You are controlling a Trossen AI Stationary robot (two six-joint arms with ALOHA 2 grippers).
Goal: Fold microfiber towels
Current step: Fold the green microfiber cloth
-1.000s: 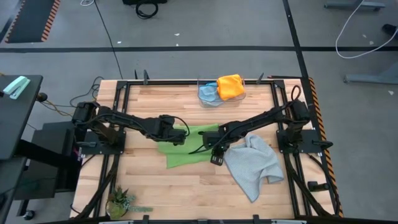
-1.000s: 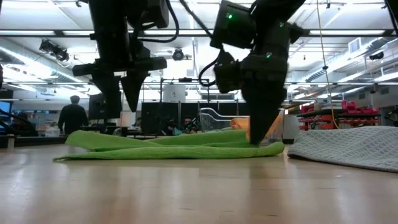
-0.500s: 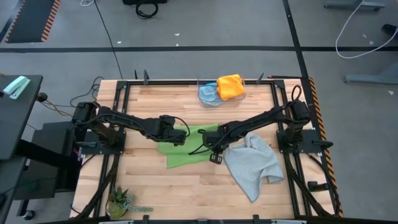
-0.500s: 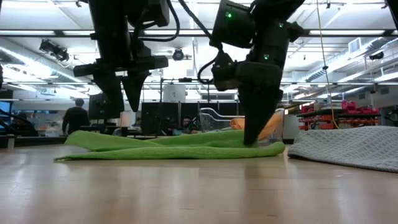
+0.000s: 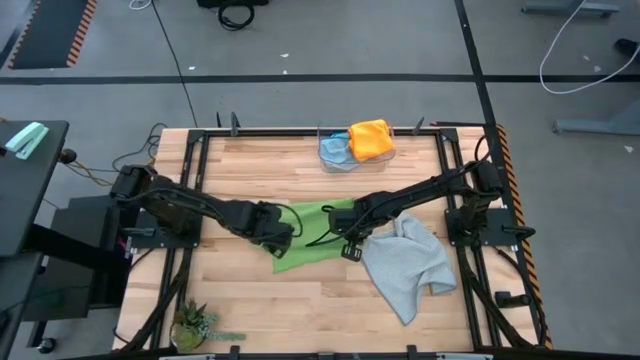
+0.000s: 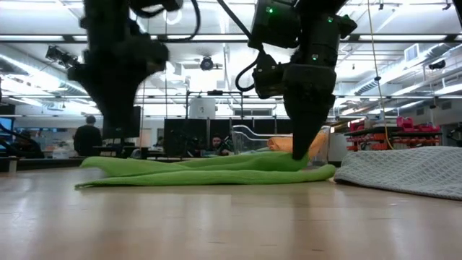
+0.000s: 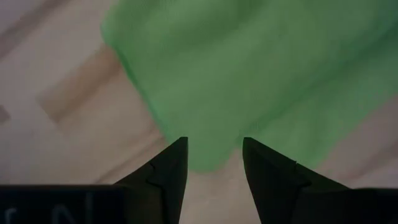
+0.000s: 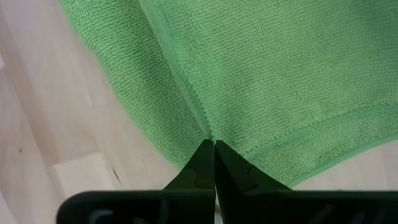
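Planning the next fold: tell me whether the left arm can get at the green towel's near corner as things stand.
Probably yes. The left gripper hangs open right over a corner of the green towel, with bare table beside it. The right gripper, shut on the towel's other edge, is well clear.

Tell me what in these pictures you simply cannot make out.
- Left pincer over the green towel: the left wrist view is blurred, so contact is unclear; in the low view its tips are lost in dark motion blur.
- Right pincer: shut at a towel fold; how many layers it pinches is hidden.
- Blue towel: partly covered by the yellow-orange towel in the high view.
- Grey towel: cut off by the low view's edge.
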